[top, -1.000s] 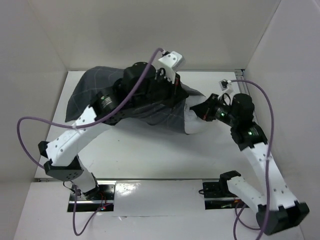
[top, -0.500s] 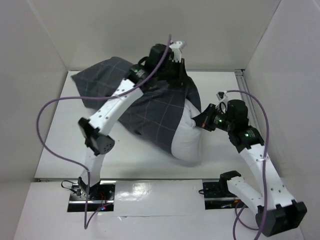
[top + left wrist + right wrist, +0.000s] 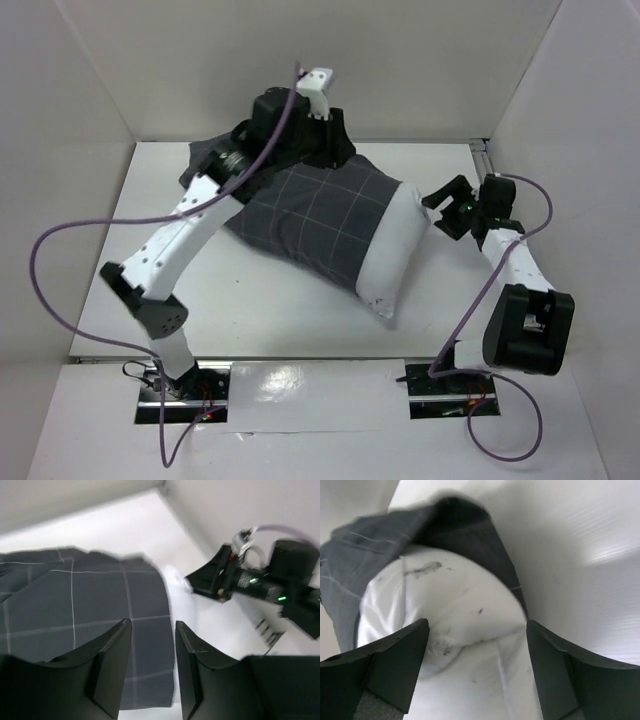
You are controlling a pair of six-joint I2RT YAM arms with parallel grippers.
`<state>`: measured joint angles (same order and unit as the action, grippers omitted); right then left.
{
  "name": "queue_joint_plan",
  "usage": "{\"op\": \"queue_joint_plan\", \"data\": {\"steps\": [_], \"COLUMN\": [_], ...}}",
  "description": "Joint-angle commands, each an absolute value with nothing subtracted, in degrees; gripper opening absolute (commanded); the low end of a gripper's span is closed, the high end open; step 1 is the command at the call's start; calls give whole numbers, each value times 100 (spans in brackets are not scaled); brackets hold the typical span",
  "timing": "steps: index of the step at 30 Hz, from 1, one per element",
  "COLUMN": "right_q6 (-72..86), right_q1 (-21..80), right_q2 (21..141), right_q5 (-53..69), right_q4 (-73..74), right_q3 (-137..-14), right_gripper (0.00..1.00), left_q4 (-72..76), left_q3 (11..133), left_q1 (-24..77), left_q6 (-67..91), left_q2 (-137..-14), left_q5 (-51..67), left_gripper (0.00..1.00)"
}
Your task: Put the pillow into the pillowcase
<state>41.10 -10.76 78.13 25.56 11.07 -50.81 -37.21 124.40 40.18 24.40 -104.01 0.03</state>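
The pillowcase (image 3: 305, 215), dark grey with a thin light grid, lies across the middle of the table and covers most of the white pillow (image 3: 395, 250). The pillow's bare end sticks out of the case's mouth toward the right. My left gripper (image 3: 332, 152) hovers over the case's far edge; in its wrist view the left gripper (image 3: 152, 625) is open with nothing between the fingers and the pillowcase (image 3: 75, 605) is below. My right gripper (image 3: 438, 208) stands just right of the pillow's bare end. The right gripper (image 3: 477, 625) is wide open around nothing, facing the pillow (image 3: 450, 605) and the pillowcase (image 3: 380, 550).
White walls (image 3: 90, 80) close in the table at the back and on both sides. A metal rail (image 3: 481, 150) runs by the right wall. Purple cables (image 3: 60, 300) loop from both arms. The arm bases (image 3: 180, 395) sit at the near edge.
Both grippers have opened and let go of the cloth. The left arm swung back toward the far wall, the right arm drew back rightward, and the cased pillow settled flat.
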Motion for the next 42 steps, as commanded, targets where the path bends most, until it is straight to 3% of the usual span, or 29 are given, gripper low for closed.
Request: {"op": "queue_joint_plan", "data": {"steps": [1, 2, 7, 12, 21, 25, 29, 33, 34, 39, 40, 41, 42], "right_q6": [3981, 4034, 3727, 3288, 2839, 2777, 2725, 2777, 2838, 3576, 3734, 3927, 3929], "right_q1": [-1369, -1432, -1494, -1494, -1494, -1494, -1389, -1073, -820, 429, 761, 904, 1018], "right_q2": [7419, 7287, 6760, 6399, 5916, 5862, 5862, 5862, 5862, 6371, 6694, 6845, 6977], "right_q5": [2278, 2198, 1819, 2293, 2891, 3067, 3366, 3752, 3875, 3691, 3839, 3928, 3929], "right_q4": [1344, 1345, 2090, 2486, 3023, 3076, 3015, 2629, 2358, 944, 401, 108, -77], "right_q3": [-5484, -5484, -5791, -5538, -4852, -4720, -4527, -4255, -4106, -3718, -3779, -3901, -4094], "right_gripper": [87, 89, 94, 100, 100, 100, 100, 100, 100, 96, 93, 70, 55], "left_q4": [-3839, -4084, -4447, -4807, -4974, -5167, -5221, -5396, -5396, -5458, -5327, -5248, -5169], "left_q3": [12261, 12261, 12182, 12532, 12595, 12595, 12542, 12726, 12779, 13165, 13218, 13271, 13385], "left_q1": [4200, 4288, 4859, 5237, 5660, 5660, 5660, 5660, 5660, 5660, 5712, 5713, 5713], "left_q6": [2337, 2338, 2390, 2391, 2329, 2522, 2575, 2575, 2575, 2505, 2418, 2347, 2294], "left_q2": [-10037, -10089, -10625, -11302, -11864, -12015, -11954, -11953, -11892, -11593, -11471, -11409, -11347], "left_q5": [-685, -807, -1317, -1897, -2373, -2706, -2812, -2865, -2804, -2041, -1665, -1426, -1128], "left_gripper": [52, 51, 66, 77, 80, 69, 47, 15, 1, 0, 0, 0, 0]}}
